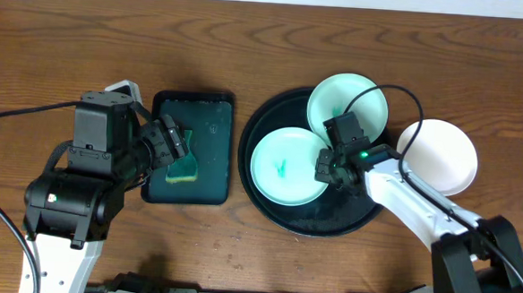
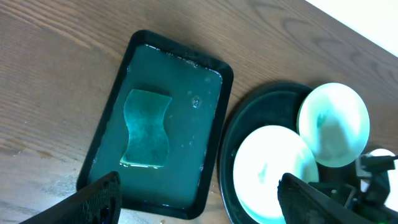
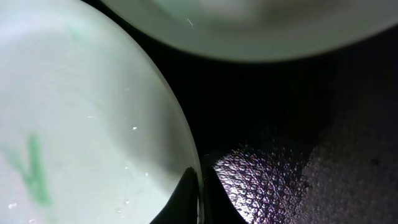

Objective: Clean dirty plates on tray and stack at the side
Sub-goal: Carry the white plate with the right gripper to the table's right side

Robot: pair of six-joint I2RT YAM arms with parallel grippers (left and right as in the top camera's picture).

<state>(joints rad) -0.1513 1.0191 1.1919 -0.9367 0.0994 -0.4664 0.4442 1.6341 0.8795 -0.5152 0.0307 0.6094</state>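
The black tray (image 1: 325, 220) holds two pale-mint plates. The front plate (image 1: 283, 166) has a teal smear; the back plate (image 1: 347, 104) leans on the tray's far rim. A third, white plate (image 1: 440, 156) lies on the table right of the tray. My right gripper (image 1: 328, 166) is shut on the front plate's right rim; in the right wrist view its fingers (image 3: 200, 186) pinch the plate's (image 3: 74, 124) edge. My left gripper (image 1: 167, 144) is open and empty above a green sponge (image 1: 186, 171); its fingers (image 2: 199, 199) spread wide in the left wrist view.
The sponge (image 2: 147, 127) lies in a wet dark green rectangular tray (image 1: 214, 117) left of the black tray (image 2: 239, 127). Both plates on the tray also show in the left wrist view (image 2: 270, 165), (image 2: 333, 124). Cables run over the back plate.
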